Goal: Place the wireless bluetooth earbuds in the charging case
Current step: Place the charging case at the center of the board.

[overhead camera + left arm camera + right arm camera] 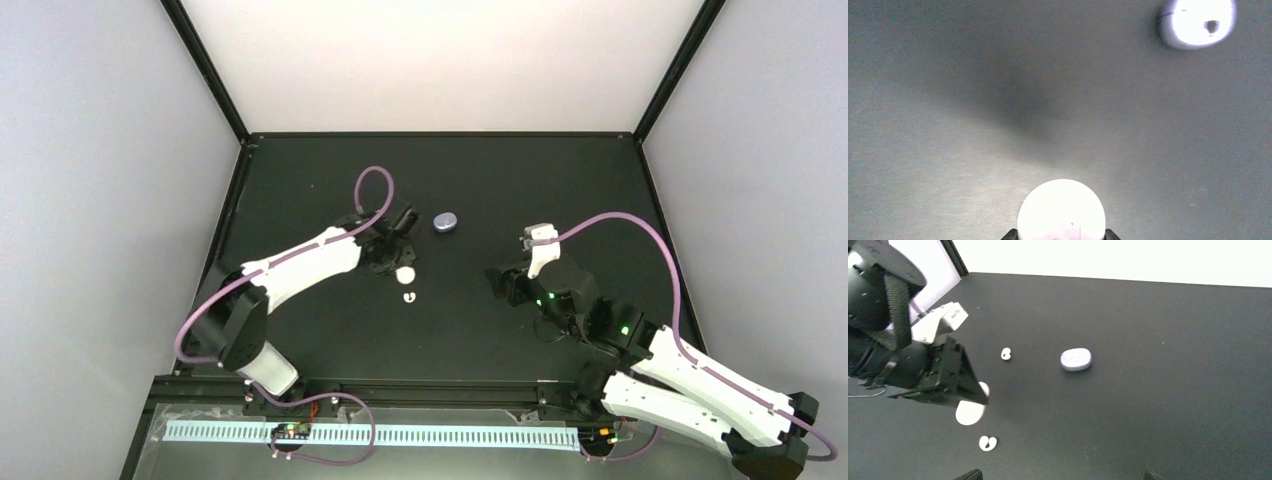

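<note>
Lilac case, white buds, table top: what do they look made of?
Lilac case: likely moulded plastic with a smooth satin finish, judging by the soft sheen on its rounded shell. White earbuds: probably smooth hard plastic, but too small to be sure. Table top: matte black sheet with no glare; laminate or mat, cannot tell.

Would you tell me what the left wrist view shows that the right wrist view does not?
Left wrist only: a closer view of the white round piece sitting between the tips of the left tool. Right wrist only: two white earbuds and the left arm from outside. Shared: the closed lilac case and that white piece.
</note>
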Controlling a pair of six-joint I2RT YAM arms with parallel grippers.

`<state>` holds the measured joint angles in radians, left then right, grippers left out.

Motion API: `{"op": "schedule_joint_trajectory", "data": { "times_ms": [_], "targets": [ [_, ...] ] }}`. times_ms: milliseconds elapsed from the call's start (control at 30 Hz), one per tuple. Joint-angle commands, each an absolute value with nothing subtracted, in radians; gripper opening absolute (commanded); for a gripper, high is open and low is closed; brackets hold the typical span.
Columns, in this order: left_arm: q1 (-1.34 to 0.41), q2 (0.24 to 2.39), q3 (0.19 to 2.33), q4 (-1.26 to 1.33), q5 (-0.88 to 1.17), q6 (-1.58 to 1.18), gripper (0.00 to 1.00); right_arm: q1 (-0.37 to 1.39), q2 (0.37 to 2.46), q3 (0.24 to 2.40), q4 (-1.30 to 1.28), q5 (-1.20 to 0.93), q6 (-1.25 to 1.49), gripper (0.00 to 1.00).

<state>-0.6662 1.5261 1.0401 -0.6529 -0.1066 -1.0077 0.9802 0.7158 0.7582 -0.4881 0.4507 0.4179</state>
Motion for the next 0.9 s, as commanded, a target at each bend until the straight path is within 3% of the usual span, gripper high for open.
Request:
{"op": "schedule_joint_trajectory", "data": {
  "times_ms": [0,200,467,733,867],
  "targets": [
    [-0.761,1.69,1.254,-0.781,-0.175,-1.158,0.22,0.977,0.653,0.727,-0.529,0.492,0.504,0.83],
    [-0.83,1.88,1.373,-0.757,-0.092,-1.205,0.24,0.977,0.59,0.708,-0.569,0.494,0.56,0.83],
    [-0.874,1.966,1.436,-0.764,-0.101,-1.203,0.26,0.977,0.542,0.712,-0.61,0.494,0.567,0.83],
    [-0.905,2.039,1.467,-0.792,-0.084,-1.192,0.38,0.977,0.539,0.706,-0.61,0.489,0.583,0.83],
    [-0.912,2.044,1.462,-0.773,-0.07,-1.18,0.5,0.977,0.531,0.704,-0.618,0.488,0.58,0.83]
  ]
}}
